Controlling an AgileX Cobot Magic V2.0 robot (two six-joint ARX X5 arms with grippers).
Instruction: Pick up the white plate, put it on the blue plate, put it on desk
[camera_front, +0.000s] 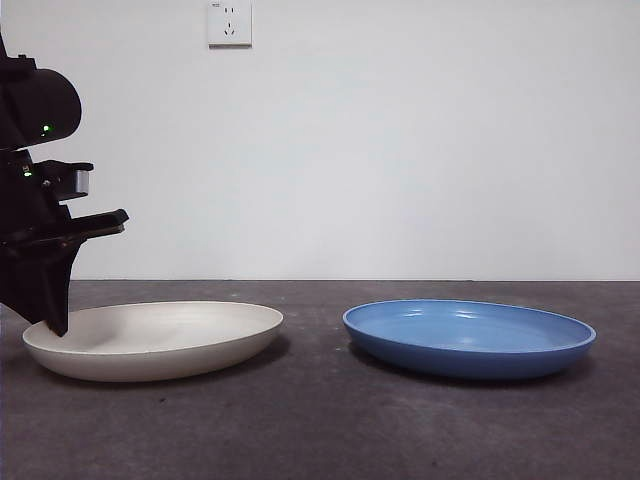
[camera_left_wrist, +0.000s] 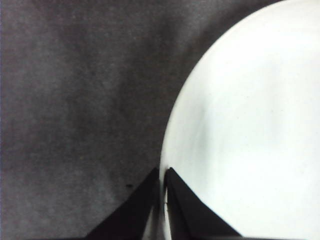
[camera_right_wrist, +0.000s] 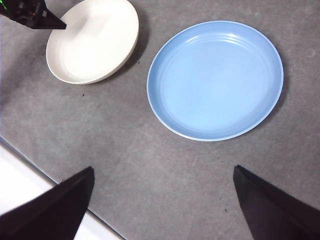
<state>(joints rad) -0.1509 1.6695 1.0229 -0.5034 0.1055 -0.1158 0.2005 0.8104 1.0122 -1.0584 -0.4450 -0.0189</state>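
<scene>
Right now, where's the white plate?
In the front view the white plate lies on the desk at the left, apart from the blue plate to its right. The left gripper pinches its outer rim.

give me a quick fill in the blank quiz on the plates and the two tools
1. The left tool pinches the rim of the ____ plate.
2. The blue plate holds ____.
3. The right tool hangs over the desk with its jaws ____.
4. The two plates lie ____ each other.

Missing words: white; nothing; open; beside
</scene>
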